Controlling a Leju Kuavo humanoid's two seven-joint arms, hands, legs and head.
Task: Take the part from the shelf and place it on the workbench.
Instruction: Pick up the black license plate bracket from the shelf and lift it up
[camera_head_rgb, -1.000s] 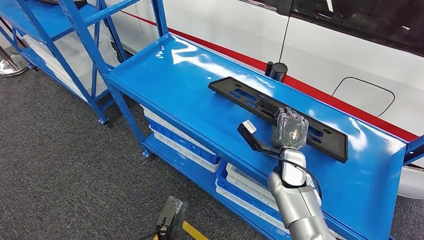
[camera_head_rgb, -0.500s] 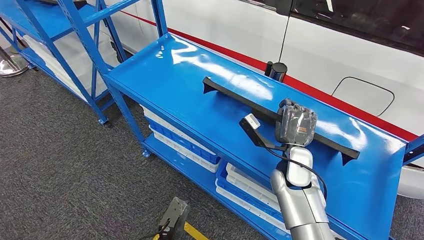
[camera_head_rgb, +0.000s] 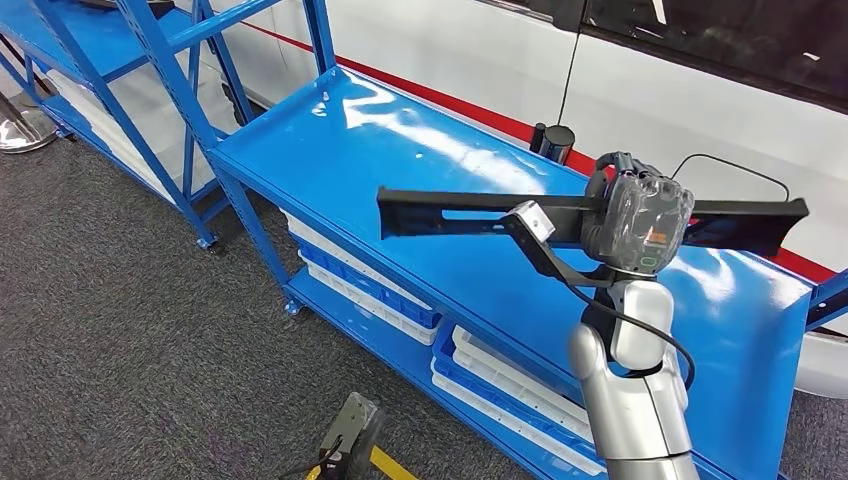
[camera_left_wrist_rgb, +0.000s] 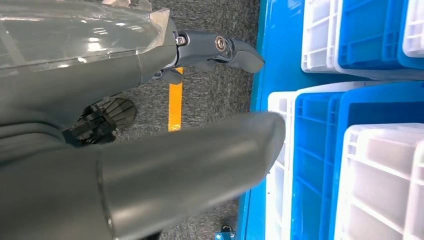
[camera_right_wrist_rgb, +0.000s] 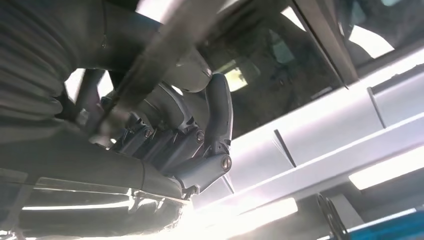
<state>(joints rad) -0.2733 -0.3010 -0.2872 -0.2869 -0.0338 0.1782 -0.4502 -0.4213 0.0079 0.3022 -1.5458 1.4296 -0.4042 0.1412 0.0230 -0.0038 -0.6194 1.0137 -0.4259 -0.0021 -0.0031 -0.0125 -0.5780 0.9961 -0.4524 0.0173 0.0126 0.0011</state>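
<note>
— Where is the part (camera_head_rgb: 470, 212)?
— Clear of the shelf (camera_head_rgb: 400, 170). It is a long black strip, held roughly level above the blue top, running from left of the right hand (camera_head_rgb: 637, 222) to well past it on the right, in front of the white car (camera_head_rgb: 480, 50).

— And the hand holding it?
— The right hand grips the part nearer its right end. Its fingers (camera_right_wrist_rgb: 217, 120) are curled tight around the strip in the right wrist view, where the part (camera_right_wrist_rgb: 165, 47) crosses as a blurred dark bar. The longer stretch sticks out to the left of the hand.

— Is the part touching the shelf?
— It looks lifted off, with blue surface showing beneath it.

— The left hand?
— The left hand (camera_left_wrist_rgb: 150, 125) hangs low beside the lower tier, near the white and blue bins (camera_left_wrist_rgb: 350, 150). Its thumb and one finger (camera_left_wrist_rgb: 225, 50) are extended and apart, holding nothing.
</note>
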